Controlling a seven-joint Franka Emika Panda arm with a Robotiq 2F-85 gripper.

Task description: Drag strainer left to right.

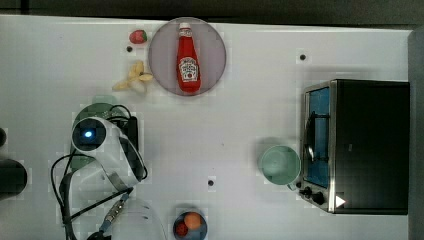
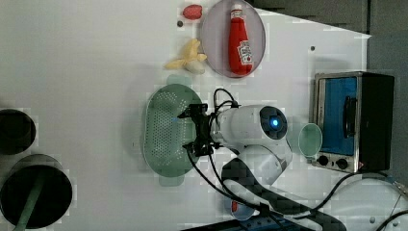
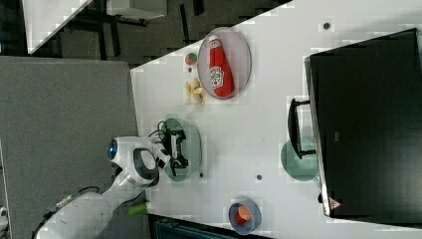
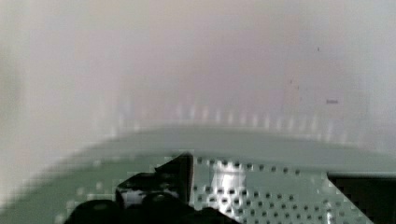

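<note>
Where the white desk lies bare it looks smooth and matte, dotted with a few small dark holes. On the top view's left sits the strainer, an oval muted-green plastic bowl pierced with rows of small holes, with a small tab at its rim; in the left view its perforated inside shows plainly, and in the wrist view the holes glint on the curved wall.

Around it, well apart: a grey round plate carrying a red ketchup bottle lying flat, a pale yellow banana just beside the plate, and a small red strawberry near the plate's edge. A smooth mint-green cup stands just beside a boxy toaster oven with a metal frame and a blue-tinted door, on the top view's right. A little blue bowl holding orange and red pieces sits at the top view's lower edge. Between strainer and cup the desk is bare.

Over the strainer hangs the white arm, its cables looping, covering most of the bowl in the top view. Its black claw reaches inside the bowl near the rim wall; it is wide open and does not grip the plastic.
</note>
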